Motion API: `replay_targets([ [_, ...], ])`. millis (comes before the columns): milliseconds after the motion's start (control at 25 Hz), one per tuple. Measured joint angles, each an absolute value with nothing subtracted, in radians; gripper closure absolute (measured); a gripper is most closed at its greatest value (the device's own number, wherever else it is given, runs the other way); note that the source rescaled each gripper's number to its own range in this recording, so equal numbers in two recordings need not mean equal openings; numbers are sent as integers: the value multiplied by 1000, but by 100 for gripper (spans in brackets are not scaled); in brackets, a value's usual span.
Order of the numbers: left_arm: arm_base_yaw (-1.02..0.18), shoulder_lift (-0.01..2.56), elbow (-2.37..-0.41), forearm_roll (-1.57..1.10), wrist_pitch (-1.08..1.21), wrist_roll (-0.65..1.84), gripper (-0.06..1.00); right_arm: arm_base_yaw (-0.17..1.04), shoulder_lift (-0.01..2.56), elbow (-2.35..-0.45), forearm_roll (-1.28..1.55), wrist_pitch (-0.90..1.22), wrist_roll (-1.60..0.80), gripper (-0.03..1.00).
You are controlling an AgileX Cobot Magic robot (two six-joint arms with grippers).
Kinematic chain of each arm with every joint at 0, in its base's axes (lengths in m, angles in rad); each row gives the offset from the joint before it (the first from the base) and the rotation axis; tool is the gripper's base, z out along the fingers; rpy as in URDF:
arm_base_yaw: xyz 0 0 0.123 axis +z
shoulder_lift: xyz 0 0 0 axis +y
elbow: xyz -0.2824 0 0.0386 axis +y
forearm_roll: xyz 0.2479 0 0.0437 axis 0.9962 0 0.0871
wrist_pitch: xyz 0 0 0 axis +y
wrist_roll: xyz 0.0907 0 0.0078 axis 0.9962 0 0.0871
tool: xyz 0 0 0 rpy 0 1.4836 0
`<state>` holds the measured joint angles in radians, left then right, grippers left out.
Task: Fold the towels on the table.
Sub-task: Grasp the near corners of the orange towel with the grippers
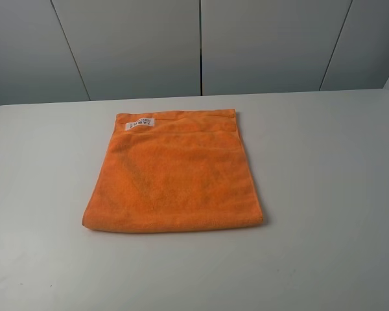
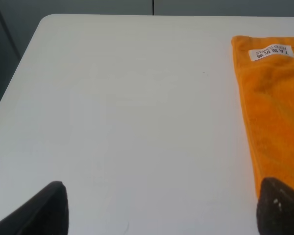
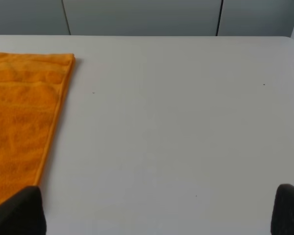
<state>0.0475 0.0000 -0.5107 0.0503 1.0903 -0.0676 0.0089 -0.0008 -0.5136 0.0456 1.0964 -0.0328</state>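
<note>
The orange towel (image 1: 175, 172) lies flat in the middle of the white table (image 1: 324, 162), with its white label (image 1: 140, 122) at the far left corner. Its near edge looks thick and rounded. Neither gripper shows in the exterior high view. In the left wrist view, my left gripper (image 2: 164, 208) is open and empty over bare table, with one fingertip (image 2: 279, 205) at the towel's (image 2: 274, 112) left edge; the label (image 2: 270, 52) shows there too. In the right wrist view, my right gripper (image 3: 157, 210) is open and empty, with one fingertip (image 3: 22, 213) beside the towel's (image 3: 19, 112) right edge.
Grey wall panels (image 1: 201, 45) stand behind the table's far edge. The table's rounded far left corner (image 2: 46, 19) shows in the left wrist view. White tabletop surrounds the towel on all sides.
</note>
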Motion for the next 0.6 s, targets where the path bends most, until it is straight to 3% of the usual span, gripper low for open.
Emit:
replay_targets([
  [600,47,0,-511,50,1090,-68,-6,9,-1,-514,45,1096,-33,-3],
])
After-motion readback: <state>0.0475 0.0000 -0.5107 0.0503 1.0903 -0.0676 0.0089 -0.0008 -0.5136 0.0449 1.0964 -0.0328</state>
